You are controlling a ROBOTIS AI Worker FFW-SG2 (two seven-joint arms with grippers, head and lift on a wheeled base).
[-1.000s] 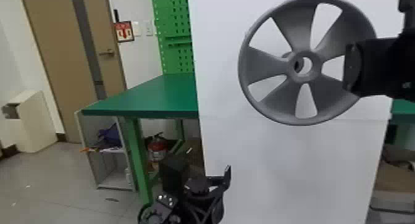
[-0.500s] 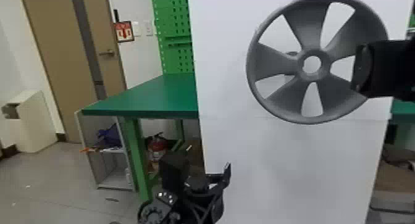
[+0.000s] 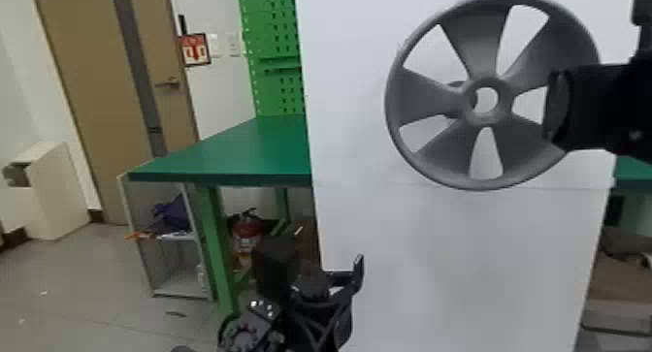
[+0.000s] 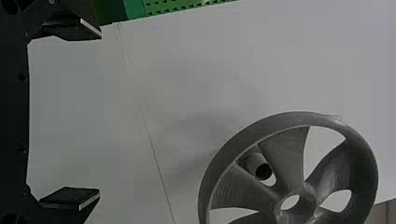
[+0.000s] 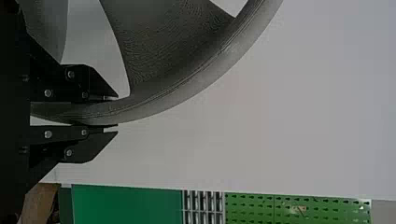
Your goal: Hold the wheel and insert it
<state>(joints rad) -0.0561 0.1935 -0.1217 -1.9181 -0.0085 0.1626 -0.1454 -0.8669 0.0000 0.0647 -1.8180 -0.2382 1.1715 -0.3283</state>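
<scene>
The grey wheel [image 3: 431, 96] is held upright in the air, in front of a white panel [image 3: 451, 259], its centre hole open toward the head camera. The right gripper [image 3: 558, 111] is clamped on its rim at the robot's right side; in the right wrist view, one finger lies on each side of the rim. Behind the wheel, a grey post [image 4: 258, 165] with a hollow end shows through a gap between two spokes. In both the head view and the left wrist view, the post appears beside the centre hole, not lined up with it.

The left gripper [image 3: 347, 285] is low in front of the panel's left part, well apart from the wheel. In the left wrist view its fingers are spread wide, with nothing between them.

Left of the panel stands a green table [image 3: 242, 150], with a green pegboard [image 3: 271, 91] rising behind it. Under the table are a shelf unit [image 3: 206, 288] and a red fire extinguisher [image 3: 247, 230]. Farther left are a brown door [image 3: 73, 84], a red and white sign [image 3: 195, 49] on the wall and a cream box [image 3: 58, 191] on the floor.
</scene>
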